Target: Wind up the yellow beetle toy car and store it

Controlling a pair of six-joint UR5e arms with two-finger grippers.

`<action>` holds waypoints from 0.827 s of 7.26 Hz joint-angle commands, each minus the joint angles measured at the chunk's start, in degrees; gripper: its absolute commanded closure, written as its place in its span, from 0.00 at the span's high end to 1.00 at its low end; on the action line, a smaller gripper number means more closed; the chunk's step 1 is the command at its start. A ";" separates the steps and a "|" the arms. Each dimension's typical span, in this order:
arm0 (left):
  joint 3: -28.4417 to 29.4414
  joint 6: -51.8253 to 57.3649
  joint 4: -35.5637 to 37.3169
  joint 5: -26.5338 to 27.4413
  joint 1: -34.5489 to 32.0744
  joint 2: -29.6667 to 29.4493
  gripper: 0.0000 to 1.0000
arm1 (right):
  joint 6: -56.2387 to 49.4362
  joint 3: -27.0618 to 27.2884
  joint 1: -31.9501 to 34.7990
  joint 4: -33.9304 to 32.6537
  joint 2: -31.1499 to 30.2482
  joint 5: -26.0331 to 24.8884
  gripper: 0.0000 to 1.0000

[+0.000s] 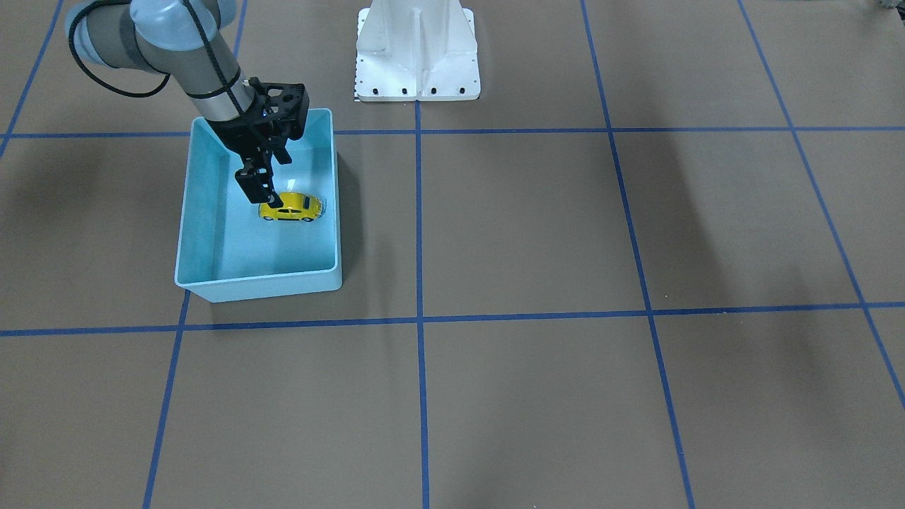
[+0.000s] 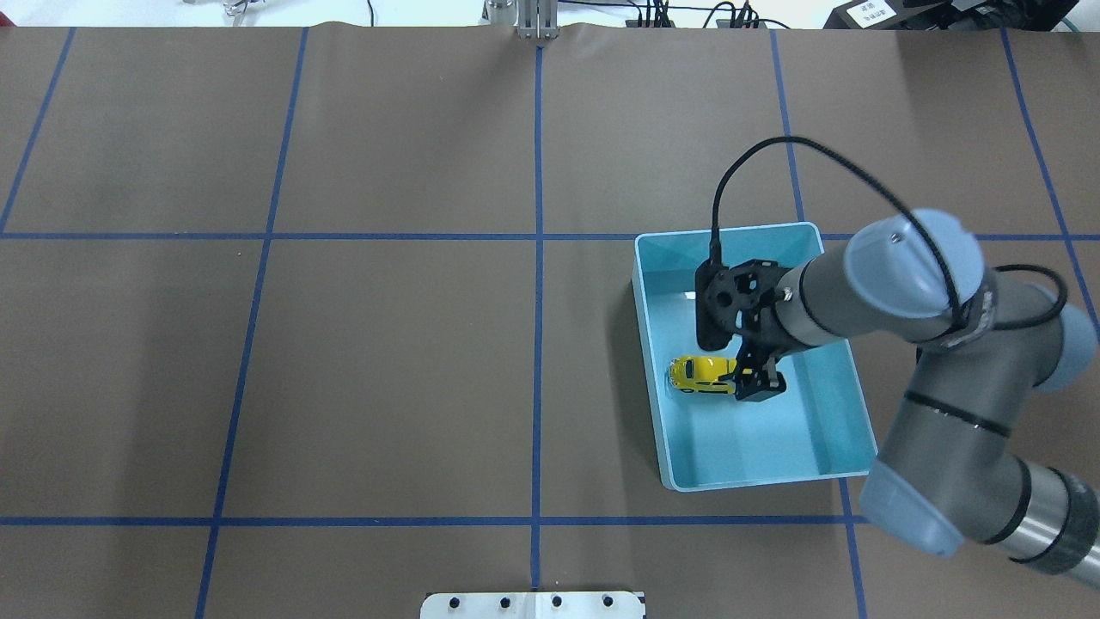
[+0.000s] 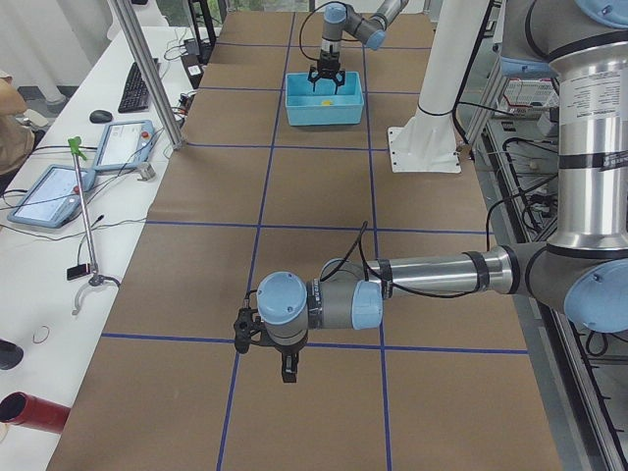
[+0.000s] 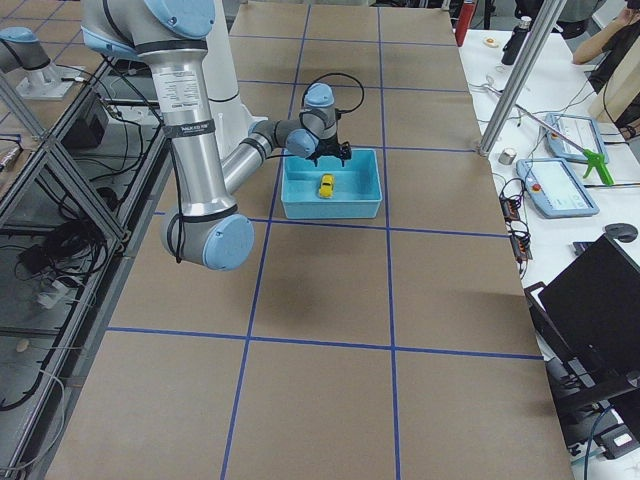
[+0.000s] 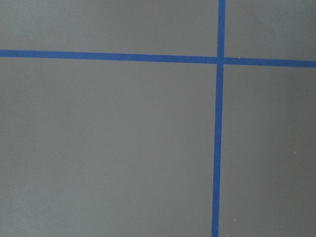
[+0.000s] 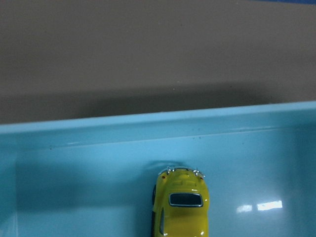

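The yellow beetle toy car (image 1: 290, 207) rests on its wheels on the floor of the light blue bin (image 1: 212, 212), near the wall on the bin's inner side. In the overhead view the car (image 2: 698, 374) lies just left of my right gripper (image 2: 749, 371). That gripper hangs inside the bin just above and beside the car, open and holding nothing. The right wrist view shows the car (image 6: 180, 202) low in the middle, below the bin wall (image 6: 148, 128), with no finger touching it. My left gripper (image 3: 267, 351) hovers over bare table far from the bin; it is open and holding nothing.
The white robot pedestal (image 1: 417, 49) stands beside the bin. Blue tape lines (image 1: 418, 318) cross the brown table cover. Beyond the table's far edge is a desk with tablets (image 3: 54, 191), a metal post (image 3: 147, 74) and a seated person (image 3: 10, 108).
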 commanded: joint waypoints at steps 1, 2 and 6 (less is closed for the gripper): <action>0.01 0.00 0.00 0.00 0.00 -0.01 1.00 | 12.88 3.90 15.03 -3.73 1.03 10.84 1.00; 0.01 0.00 0.00 0.09 0.00 -0.01 1.00 | 20.02 3.56 20.67 -4.09 0.25 14.19 1.00; 0.01 0.00 0.00 0.09 0.00 -0.01 1.00 | 28.53 -9.16 40.75 -17.63 -6.50 16.41 1.00</action>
